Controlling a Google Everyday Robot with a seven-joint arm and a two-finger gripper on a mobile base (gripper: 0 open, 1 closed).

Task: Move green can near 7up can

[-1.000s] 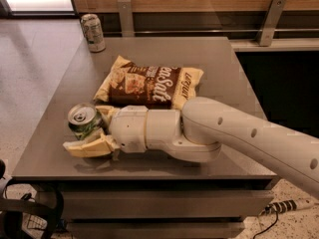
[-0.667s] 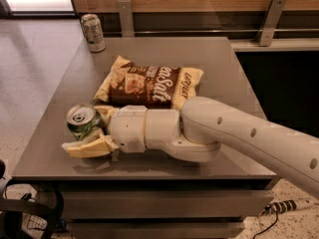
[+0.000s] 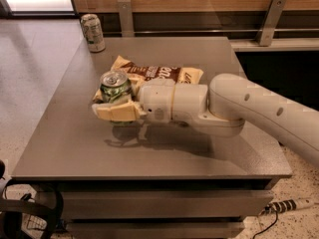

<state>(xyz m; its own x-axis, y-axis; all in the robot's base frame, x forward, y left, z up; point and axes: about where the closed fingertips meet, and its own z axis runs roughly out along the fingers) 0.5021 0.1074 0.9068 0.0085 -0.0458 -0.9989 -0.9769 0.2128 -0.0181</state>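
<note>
I see the grey table point(image 3: 65, 148) filling most of the view, and the white arm point(image 3: 259, 108) reaches over it from the right; its far end is cut off by the edge of the picture. Compared with one second ago, the arm has carried its load away from the near left part of the table, towards the middle and farther from me. The brown chip bag point(image 3: 164, 72) lay mostly visible before; now it is behind the fingers and the wrist, so only its top edge and some letters show. The gripper point(image 3: 117, 103) is closed around the green can point(image 3: 114, 86), which stands upright between the cream fingers point(image 3: 117, 112). The near finger covers the middle of the can, but I can see its bottom; a shadow lies on the table under the fingers. The 7up can point(image 3: 93, 32) stands well beyond the fingers, at the far left corner, in the same place as before.
</note>
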